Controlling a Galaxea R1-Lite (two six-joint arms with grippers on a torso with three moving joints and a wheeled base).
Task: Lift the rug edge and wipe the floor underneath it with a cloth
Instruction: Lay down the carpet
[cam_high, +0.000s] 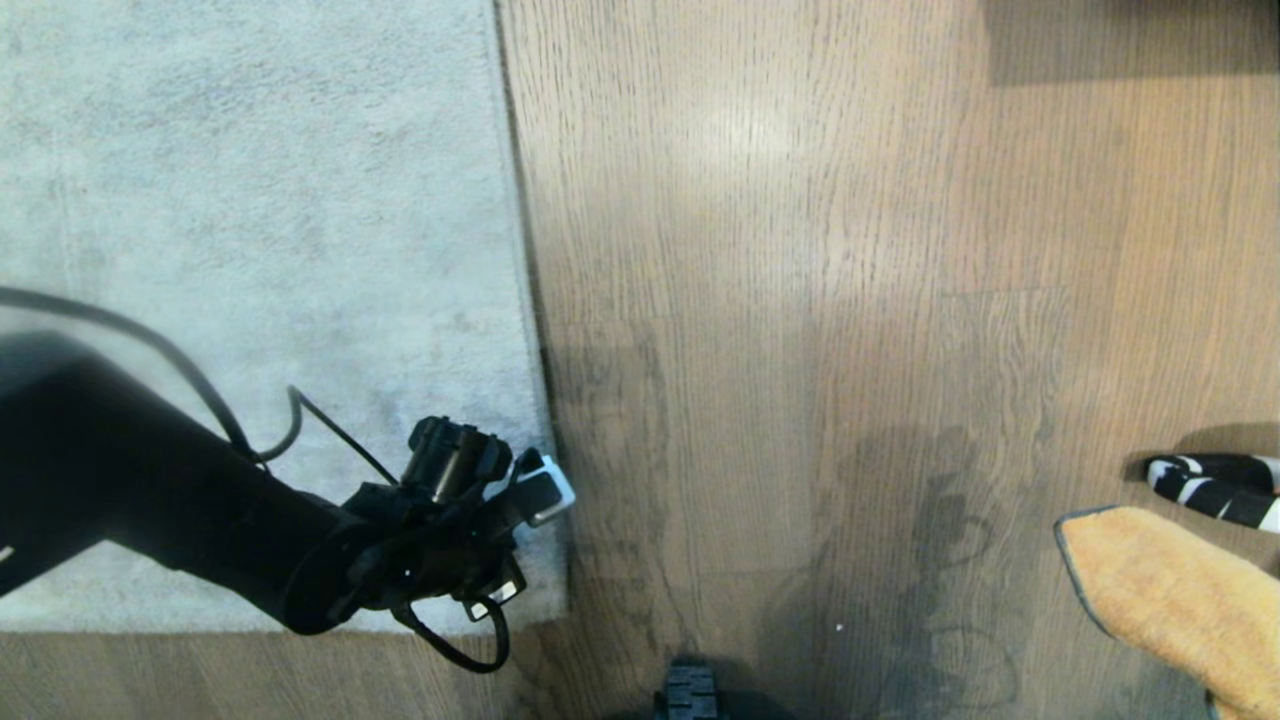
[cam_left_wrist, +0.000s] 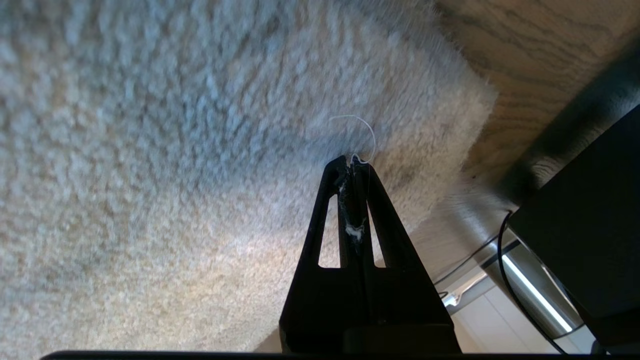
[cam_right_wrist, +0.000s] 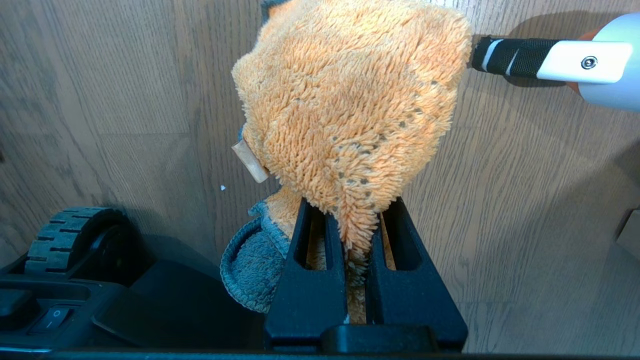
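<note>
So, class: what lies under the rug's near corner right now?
Nothing shows. The rug edge lies flat on the floor, covering the planks beneath. The left gripper, jaws shut, is at the corner. The right gripper holds the cloth.

We see our right end effector (cam_right_wrist: 357, 225) clamped on the orange cloth (cam_right_wrist: 350, 105) above the floor (cam_right_wrist: 100, 100), a black-and-white handle (cam_right_wrist: 545, 60) just beside it.

You see the pale grey rug edge (cam_high: 520, 250) running straight to a corner, lying flat on the brown wood floor (cam_high: 800, 300). Your fuzzy orange cloth (cam_right_wrist: 350, 115) has thin dark trim. It hangs bunched up over the bare floor, well apart from the rug.
</note>
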